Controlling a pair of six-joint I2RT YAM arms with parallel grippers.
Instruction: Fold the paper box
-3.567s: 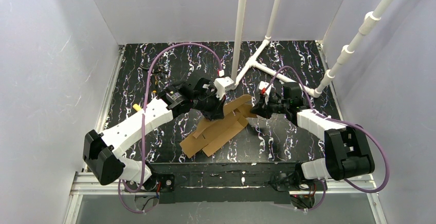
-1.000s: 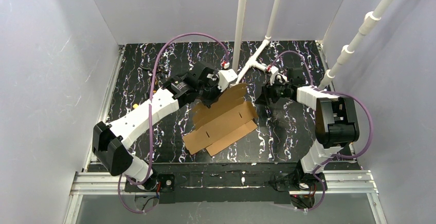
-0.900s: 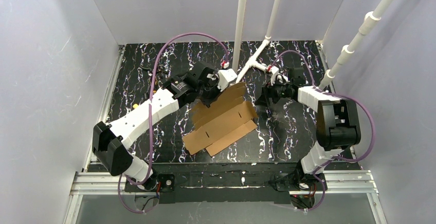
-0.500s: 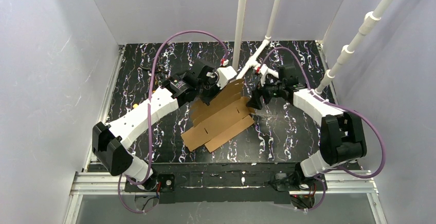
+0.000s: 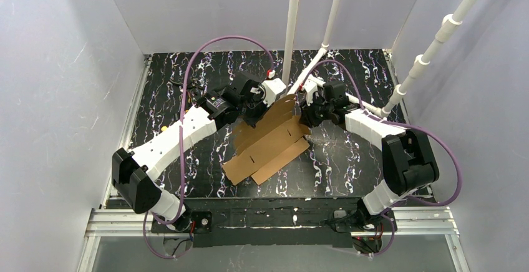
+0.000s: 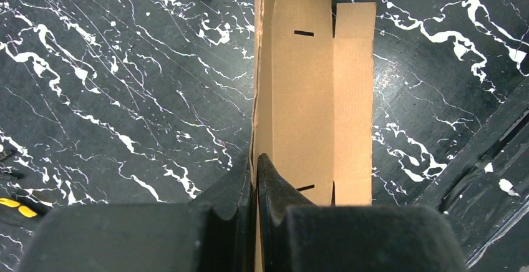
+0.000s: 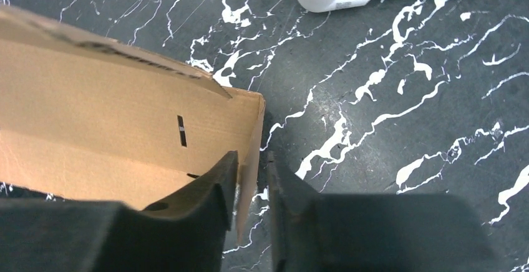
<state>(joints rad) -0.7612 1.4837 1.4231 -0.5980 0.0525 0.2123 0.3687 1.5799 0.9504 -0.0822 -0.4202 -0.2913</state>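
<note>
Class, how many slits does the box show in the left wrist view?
2: one slit at the far end, one beside the left end effector; others may be hidden.

Paper box (image 6: 302, 97): plain brown corrugated cardboard, matt, fine flute lines showing on the face. Desk (image 6: 125, 66): black with white marble-style veining, smooth, slight sheen. Jaws are matt black plastic; pipes (image 5: 292, 29) are smooth white plastic.

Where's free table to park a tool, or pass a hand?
Best: the near-right table, between the paper box and the right arm's base. Also the far-right corner behind the low white pipe. Crowded: centre back, where the left gripper and right gripper crowd the box's far end beside the upright pipe.
</note>
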